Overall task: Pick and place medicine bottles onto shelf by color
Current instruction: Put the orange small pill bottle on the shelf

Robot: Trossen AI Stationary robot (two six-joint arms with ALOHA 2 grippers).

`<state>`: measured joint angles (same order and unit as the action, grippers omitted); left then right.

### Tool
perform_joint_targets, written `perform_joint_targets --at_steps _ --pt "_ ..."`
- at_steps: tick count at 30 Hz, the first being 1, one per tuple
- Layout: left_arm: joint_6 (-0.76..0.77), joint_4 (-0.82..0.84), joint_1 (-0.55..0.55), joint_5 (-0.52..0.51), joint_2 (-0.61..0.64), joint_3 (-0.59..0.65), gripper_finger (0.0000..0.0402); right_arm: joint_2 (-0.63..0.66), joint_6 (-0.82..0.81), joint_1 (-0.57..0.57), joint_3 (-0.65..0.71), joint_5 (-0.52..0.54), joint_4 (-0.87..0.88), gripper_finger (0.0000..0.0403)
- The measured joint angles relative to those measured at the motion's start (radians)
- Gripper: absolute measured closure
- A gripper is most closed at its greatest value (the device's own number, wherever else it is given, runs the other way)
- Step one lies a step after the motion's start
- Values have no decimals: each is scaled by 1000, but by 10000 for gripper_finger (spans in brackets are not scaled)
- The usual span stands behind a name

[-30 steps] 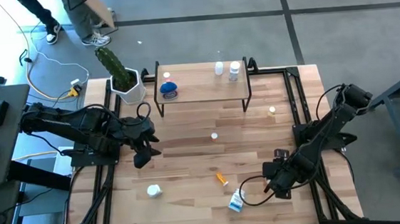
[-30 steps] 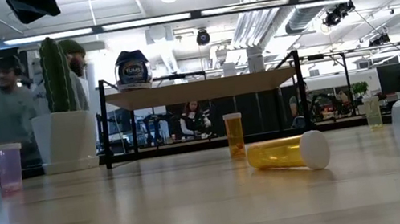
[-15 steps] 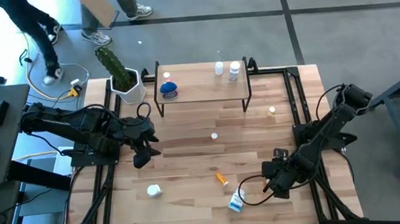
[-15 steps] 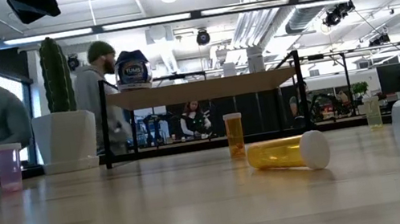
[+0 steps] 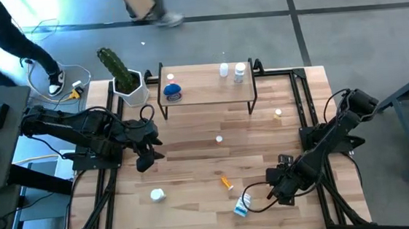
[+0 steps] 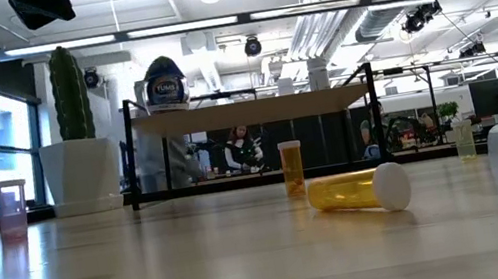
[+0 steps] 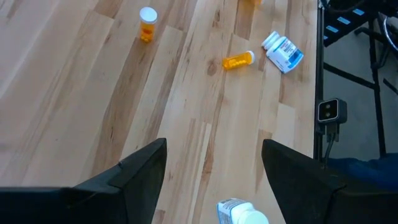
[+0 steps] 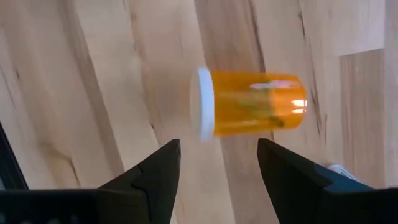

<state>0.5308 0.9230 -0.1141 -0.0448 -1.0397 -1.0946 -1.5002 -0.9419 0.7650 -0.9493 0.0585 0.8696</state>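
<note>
An orange bottle [image 5: 226,181] with a white cap lies on its side near the table's near edge; the right wrist view shows the orange bottle [image 8: 252,104] just beyond my open right gripper [image 8: 219,149]. In the high view my right gripper [image 5: 272,184] sits to its right, apart from it. My left gripper [image 5: 146,161] hovers open over the table's left part; the left wrist view shows it [image 7: 214,149] empty. The shelf [image 5: 206,92] carries a blue bottle [image 5: 173,91] and two pale ones [image 5: 240,71]. A white blue-labelled bottle [image 5: 241,208] lies on its side.
A white bottle [image 5: 157,196] lies near the left. Small white-capped vials stand at mid table [image 5: 219,138] and right of the shelf [image 5: 278,112]. A pink vial [image 6: 11,208] stands far left in the low view. A cactus pot [image 5: 129,87] is beside the shelf. People move behind the table.
My right arm has edged slightly toward the near left, closer to the lying orange bottle, and dipped a little. No bottle has moved. People have walked past beyond the far edge.
</note>
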Motion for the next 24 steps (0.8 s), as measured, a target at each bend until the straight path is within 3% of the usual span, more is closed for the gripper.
perform_joint_targets --at_steps 10,24 --pt "-2 0 0 0 0 0 147 0 -136 0 0 -55 -21 198" --pt "-11 0 0 11 0 0 147 1 -265 -57 -1 -53 -212 198"
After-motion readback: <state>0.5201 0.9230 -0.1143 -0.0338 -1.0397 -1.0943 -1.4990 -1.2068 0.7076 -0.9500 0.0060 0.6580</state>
